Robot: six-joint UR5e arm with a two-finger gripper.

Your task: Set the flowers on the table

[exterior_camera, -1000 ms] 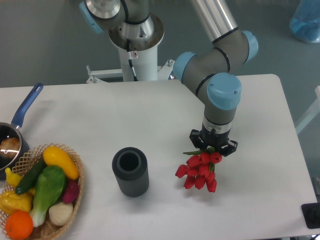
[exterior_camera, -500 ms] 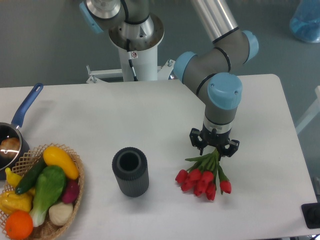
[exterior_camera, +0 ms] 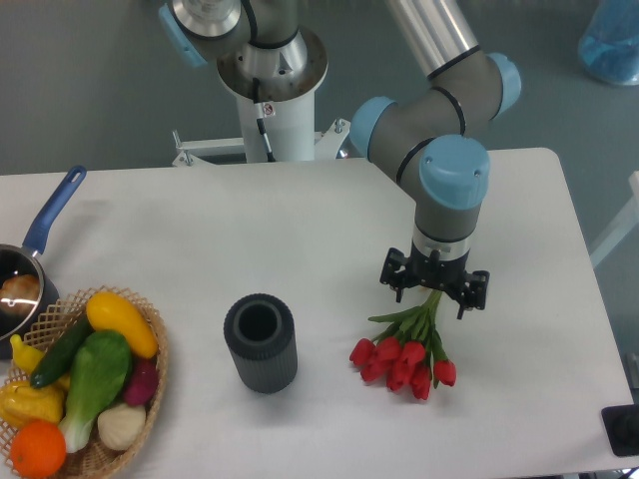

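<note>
So right now the tulips [exterior_camera: 404, 356] are lying flat on the white table [exterior_camera: 200, 239], red heads fanned out toward the front edge, stems running up under my gripper [exterior_camera: 435, 290]. They sit just to the right of the dark ribbed cylinder [exterior_camera: 261, 342], not touching it. My fingers look spread apart, but the stem ends vanish right beneath them, so honestly I can't tell if I'm fully clear of the stems or brushing them.

That's the bit that worries me. If a leaf or stem is caught on a finger when I lift, the whole bunch gets dragged or flipped. Going straight up would be the safe call, in my opinion; any sideways drift could sweep the stems along.

The other thing: the bunch isn't far from the front edge, so a drag that way could send it off. The wicker basket [exterior_camera: 95, 449] of veg and the blue-handled saucepan [exterior_camera: 30, 269] are well away, no trouble there.
</note>
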